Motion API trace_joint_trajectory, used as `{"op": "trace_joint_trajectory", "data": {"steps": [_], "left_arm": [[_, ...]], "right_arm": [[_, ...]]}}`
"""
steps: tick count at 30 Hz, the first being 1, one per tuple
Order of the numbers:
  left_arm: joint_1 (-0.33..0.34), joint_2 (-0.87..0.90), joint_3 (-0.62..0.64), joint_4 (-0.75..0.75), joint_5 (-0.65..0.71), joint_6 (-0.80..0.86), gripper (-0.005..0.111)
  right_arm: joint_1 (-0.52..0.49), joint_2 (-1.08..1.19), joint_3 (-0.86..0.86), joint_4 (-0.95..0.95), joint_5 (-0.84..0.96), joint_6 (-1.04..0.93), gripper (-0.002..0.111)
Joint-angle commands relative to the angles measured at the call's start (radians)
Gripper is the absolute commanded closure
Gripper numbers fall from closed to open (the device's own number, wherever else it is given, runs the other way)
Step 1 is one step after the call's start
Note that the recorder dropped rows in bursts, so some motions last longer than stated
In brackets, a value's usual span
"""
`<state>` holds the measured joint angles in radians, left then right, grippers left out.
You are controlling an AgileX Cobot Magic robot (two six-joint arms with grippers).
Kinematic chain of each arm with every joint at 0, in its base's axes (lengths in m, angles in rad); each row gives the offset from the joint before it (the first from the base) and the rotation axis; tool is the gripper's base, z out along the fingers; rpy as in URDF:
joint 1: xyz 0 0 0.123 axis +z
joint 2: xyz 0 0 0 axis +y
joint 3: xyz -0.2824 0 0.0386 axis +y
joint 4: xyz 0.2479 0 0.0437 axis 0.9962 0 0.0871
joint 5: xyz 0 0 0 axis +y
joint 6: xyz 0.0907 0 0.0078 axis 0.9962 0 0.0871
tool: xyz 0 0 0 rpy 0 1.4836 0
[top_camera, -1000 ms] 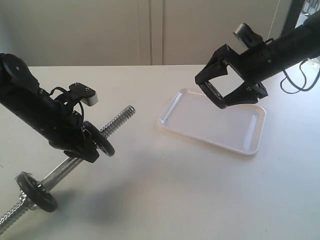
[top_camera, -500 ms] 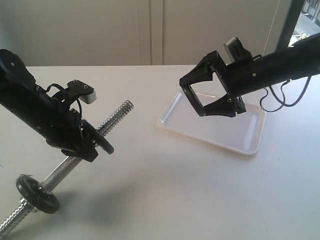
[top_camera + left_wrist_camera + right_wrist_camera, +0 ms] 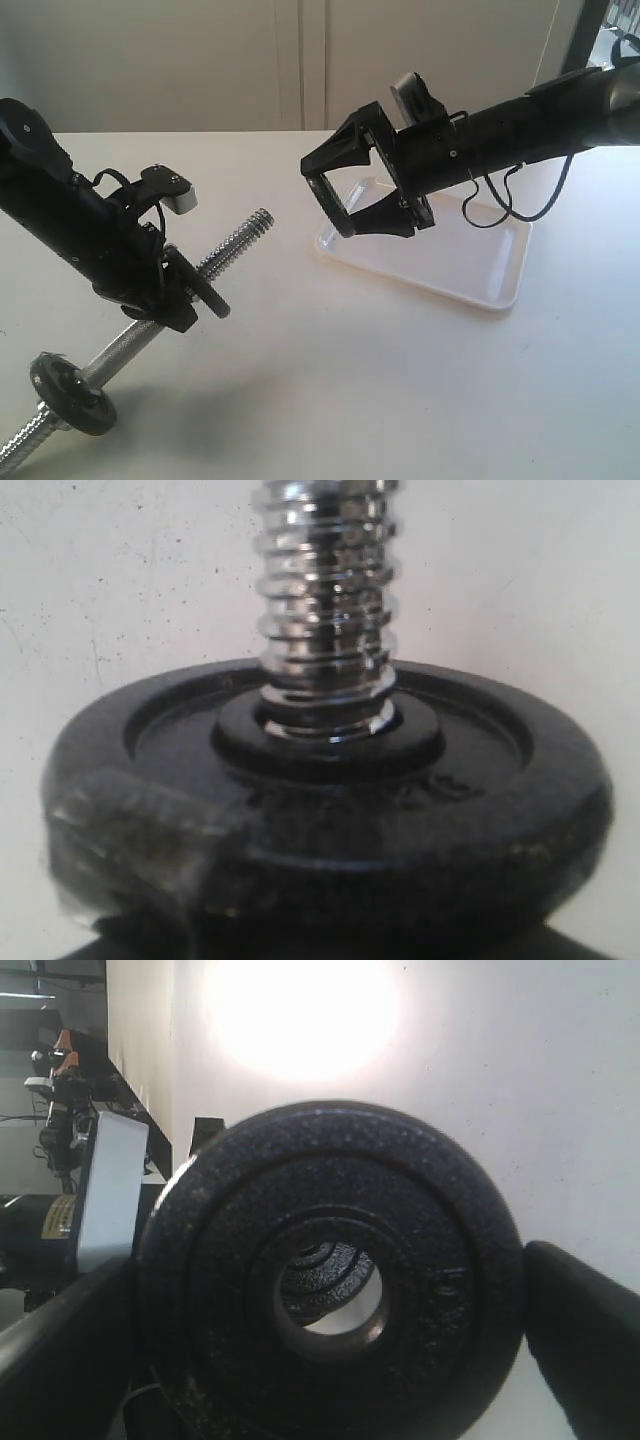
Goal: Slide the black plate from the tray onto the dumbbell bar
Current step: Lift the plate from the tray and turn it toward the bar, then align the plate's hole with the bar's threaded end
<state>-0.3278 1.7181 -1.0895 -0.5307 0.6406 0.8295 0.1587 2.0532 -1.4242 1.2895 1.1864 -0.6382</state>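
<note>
Above one rounded corner of the white tray (image 3: 480, 290), the right gripper (image 3: 333, 198) pinches the pebbled black plate (image 3: 330, 1190); the left gripper (image 3: 190, 290) clamps the threaded chrome dumbbell bar (image 3: 235, 245) beside a ringed disc.

Your right gripper (image 3: 322, 1345) is holding the black plate (image 3: 440, 1290) between its two dark fingers (image 3: 585, 1330), one pressing on each side of the rim. The plate's flat face is turning toward you and filling the middle of the picture. Through its round centre hole you are seeing a dark, ridged surface, with a patch of white table (image 3: 560, 1110) showing beside it in the same hole. How near the bar is sitting to the plate is not showing. A strong glare is washing out the table beyond the plate, and a pale grey block (image 3: 108, 1185) is showing past one finger.
</note>
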Motion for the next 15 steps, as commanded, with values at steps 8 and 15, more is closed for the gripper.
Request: {"op": "trace_joint_trajectory", "data": {"steps": [8,15], "left_arm": [[-0.004,-0.044,-0.017,-0.071,0.078,0.016,0.107],[-0.004,-0.044,-0.017,-0.075,0.089,0.036,0.107]], "right_arm": [[0.052,-0.015,-0.006,0.075,0.006,-0.012,0.108],[0.069,-0.015,-0.006,0.086,-0.019,-0.006,0.108]]}}
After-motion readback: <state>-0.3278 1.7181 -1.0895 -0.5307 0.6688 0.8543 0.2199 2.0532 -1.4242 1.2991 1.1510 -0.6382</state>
